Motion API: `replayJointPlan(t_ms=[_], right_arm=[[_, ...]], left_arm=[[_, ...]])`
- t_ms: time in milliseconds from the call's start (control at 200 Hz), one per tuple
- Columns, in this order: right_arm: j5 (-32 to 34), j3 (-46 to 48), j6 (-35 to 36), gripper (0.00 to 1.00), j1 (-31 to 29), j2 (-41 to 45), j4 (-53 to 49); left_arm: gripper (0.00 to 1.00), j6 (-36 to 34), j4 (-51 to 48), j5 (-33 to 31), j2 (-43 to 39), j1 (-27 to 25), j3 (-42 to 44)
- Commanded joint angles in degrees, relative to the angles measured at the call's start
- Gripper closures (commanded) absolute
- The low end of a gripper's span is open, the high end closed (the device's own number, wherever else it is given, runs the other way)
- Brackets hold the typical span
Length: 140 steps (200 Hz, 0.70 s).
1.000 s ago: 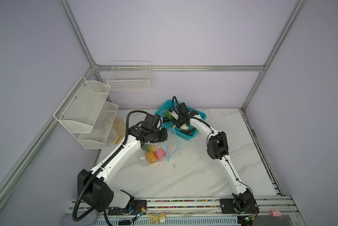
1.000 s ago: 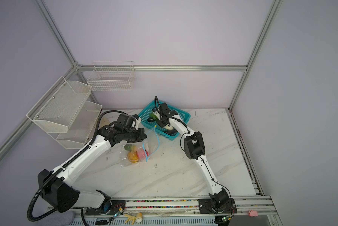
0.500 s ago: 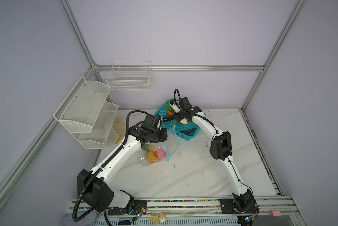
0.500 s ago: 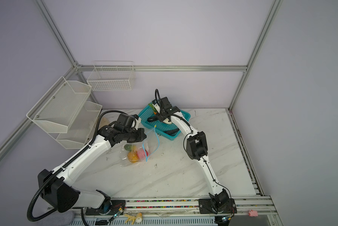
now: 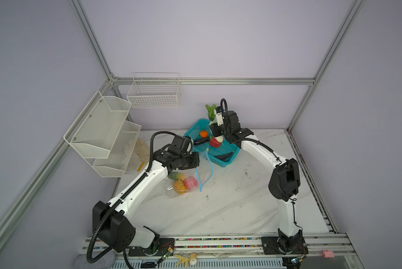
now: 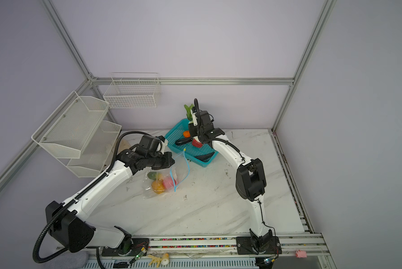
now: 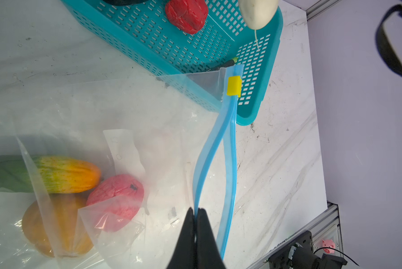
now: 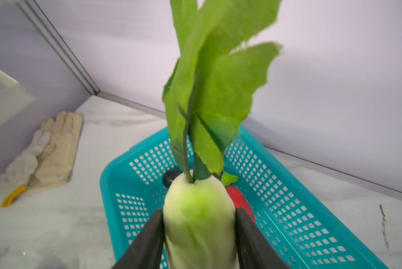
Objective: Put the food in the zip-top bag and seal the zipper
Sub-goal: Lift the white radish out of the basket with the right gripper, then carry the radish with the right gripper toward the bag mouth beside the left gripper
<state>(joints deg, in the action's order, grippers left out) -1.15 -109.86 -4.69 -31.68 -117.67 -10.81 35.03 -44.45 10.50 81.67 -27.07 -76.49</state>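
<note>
Transfer of white radish [image 8: 196,200] from teal basket [image 8: 288,198] to zip-top bag [image 7: 148,104]. The right gripper [image 8: 199,215] clamps the radish body between its fingers, leaves uppermost, above the basket. The left gripper [image 7: 196,212], fingers pressed together, pinches 1 lip of the light-blue zipper [image 7: 231,144] and lifts it, so the mouth gapes. The yellow slider [image 7: 234,86] sits at the strip's far end. The bag lies on the tabletop just beside the basket and holds 3 pieces: green-orange piece [image 7: 62,173], pink piece [image 7: 118,200], orange piece [image 7: 48,228]. A red piece [image 7: 186,14] and a dark purple piece [image 5: 201,141] lie in the basket.

Advised technique: enter root tip first between the 2 lips, keep the lifted lip taut, and release only once the leaves clear the strip.

Surface: scuffed white marble-pattern tabletop [image 5: 230,209]. Room: lilac walls, aluminium frame, tiered mesh shelf [image 5: 102,132], wire rack [image 5: 153,93], pale gloves [image 8: 53,149] in the corner.
</note>
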Motion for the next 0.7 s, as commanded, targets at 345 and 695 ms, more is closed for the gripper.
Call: replayJointPlan(t_ms=[345,695], right_arm=[[-2.13,26.63,-32.71,0.54,0.3,23.4,18.52],[4.13,40.03,-49.1,0.58,-3.27,33.82,23.87]], left_arm=[[1.0,2.25,3.24,2.48,4.72,0.44,-6.04],[1.0,4.73,6.29,4.34,5.95,0.7,-6.52]])
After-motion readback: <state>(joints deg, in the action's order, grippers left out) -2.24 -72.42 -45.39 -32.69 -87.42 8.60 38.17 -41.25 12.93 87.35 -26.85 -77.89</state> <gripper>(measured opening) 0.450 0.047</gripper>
